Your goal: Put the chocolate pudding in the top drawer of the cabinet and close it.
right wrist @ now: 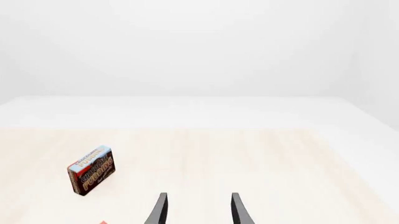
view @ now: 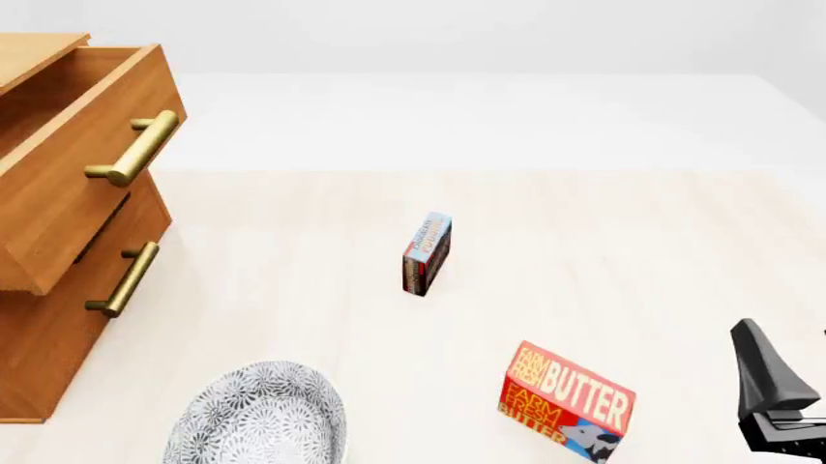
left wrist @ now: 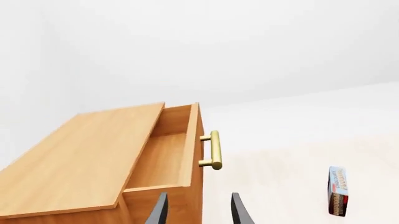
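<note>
the left claw (left wrist: 198, 210) has its two dark fingers apart with nothing between them, poised just in front of the cabinet (left wrist: 81, 158). the right claw (right wrist: 198, 210) is likewise spread and holds nothing, hanging over bare table (right wrist: 262, 158); in the front view only a dark part of it shows at the lower right edge (view: 775, 401). the top drawer (view: 77, 164) is pulled out, its inside visible, its brass bar handle (view: 135, 150) facing the table. the lower drawer (view: 91, 290) sits shut below it. the chocolate pudding (view: 427, 253) stands on its narrow edge near the middle of the table, well apart from the cabinet and from both claws. nearer the arms lies a red-and-yellow butter box (view: 568, 401), and a patterned grey bowl (view: 258, 420) sits at the front edge, near the cabinet's foot.
</note>
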